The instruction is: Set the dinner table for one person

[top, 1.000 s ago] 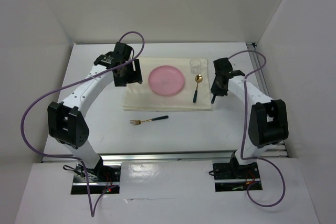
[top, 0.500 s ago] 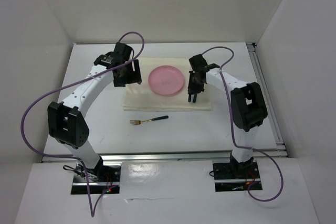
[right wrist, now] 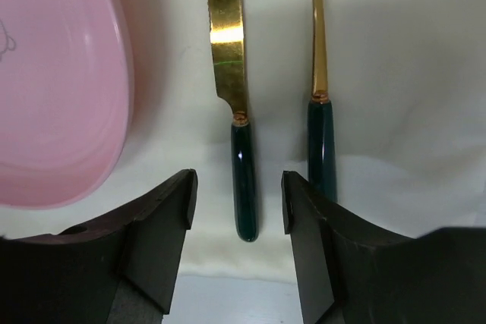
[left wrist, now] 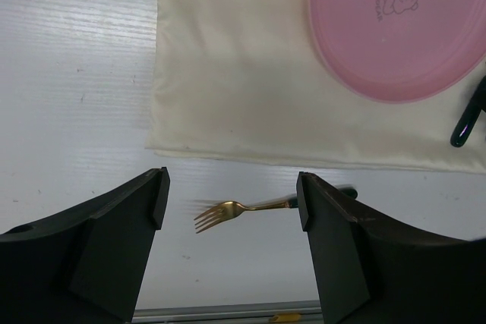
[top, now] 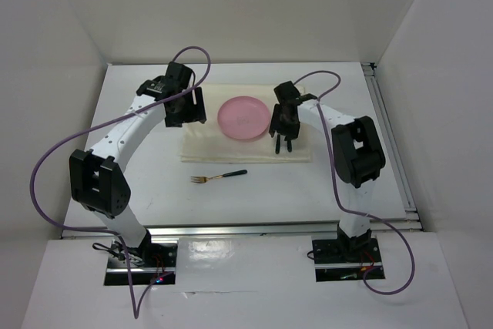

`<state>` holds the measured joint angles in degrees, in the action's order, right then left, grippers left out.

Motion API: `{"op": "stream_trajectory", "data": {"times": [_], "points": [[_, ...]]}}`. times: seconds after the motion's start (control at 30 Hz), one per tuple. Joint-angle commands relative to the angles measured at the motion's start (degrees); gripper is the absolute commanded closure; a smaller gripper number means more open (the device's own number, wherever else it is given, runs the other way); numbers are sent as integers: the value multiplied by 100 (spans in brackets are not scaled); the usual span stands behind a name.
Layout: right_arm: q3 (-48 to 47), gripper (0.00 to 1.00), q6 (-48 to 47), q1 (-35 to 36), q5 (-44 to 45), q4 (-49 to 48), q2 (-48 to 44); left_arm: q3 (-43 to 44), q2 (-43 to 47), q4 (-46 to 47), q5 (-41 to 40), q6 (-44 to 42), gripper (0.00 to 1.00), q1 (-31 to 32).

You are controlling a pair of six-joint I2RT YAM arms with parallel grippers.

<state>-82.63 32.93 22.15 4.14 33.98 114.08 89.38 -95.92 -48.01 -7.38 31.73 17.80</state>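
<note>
The white dinner table (top: 347,182) carries a cream cloth mat (top: 212,140) with a pink plate (top: 244,117) on it. Right of the plate lie a gold knife (right wrist: 226,36) and a gold spoon's green handle (right wrist: 320,142), side by side on the mat. My right gripper (top: 282,132) hovers open over them, its jaws (right wrist: 235,202) either side of the knife's green handle end, not touching it. A gold fork (top: 219,177) with a green handle lies on the bare table in front of the mat. My left gripper (top: 187,111) is open and empty above the mat's left edge; the fork (left wrist: 228,208) shows between its fingers, far below.
In the left wrist view the mat (left wrist: 228,73) and the plate (left wrist: 395,28) fill the top, and one dark handle tip (left wrist: 465,123) shows at the right edge. Aluminium rails (top: 389,144) edge the table on the right and front. White walls enclose the table.
My right arm swung left from the mat's right edge to beside the plate. A knife now lies next to the spoon under its open jaws. My left arm barely moved.
</note>
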Motion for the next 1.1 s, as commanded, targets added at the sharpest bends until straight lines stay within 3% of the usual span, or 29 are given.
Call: {"op": "stream_trajectory", "data": {"times": [0.0, 0.13, 0.23, 0.43, 0.7, 1.07], "points": [[-227, 40, -23, 79, 306, -67, -526, 158, 73, -42, -106, -88, 15, -22], [0, 50, -522, 315, 351, -259, -1071, 9, 179, -95, -168, 96, 15, -22], [527, 50, -1626, 579, -307, -935, -1616, -61, 293, -156, -431, 377, 15, -22], [810, 34, -3167, 1738, -942, -1069, -1521, -61, 293, -630, -783, 1221, 13, -479], [477, 30, -3907, 2925, -775, -1121, -722, -176, 345, -631, -466, 1169, 12, -874], [405, 34, -4180, 3093, -476, -1121, -53, -228, 407, -683, -466, 1055, 11, -989]]}}
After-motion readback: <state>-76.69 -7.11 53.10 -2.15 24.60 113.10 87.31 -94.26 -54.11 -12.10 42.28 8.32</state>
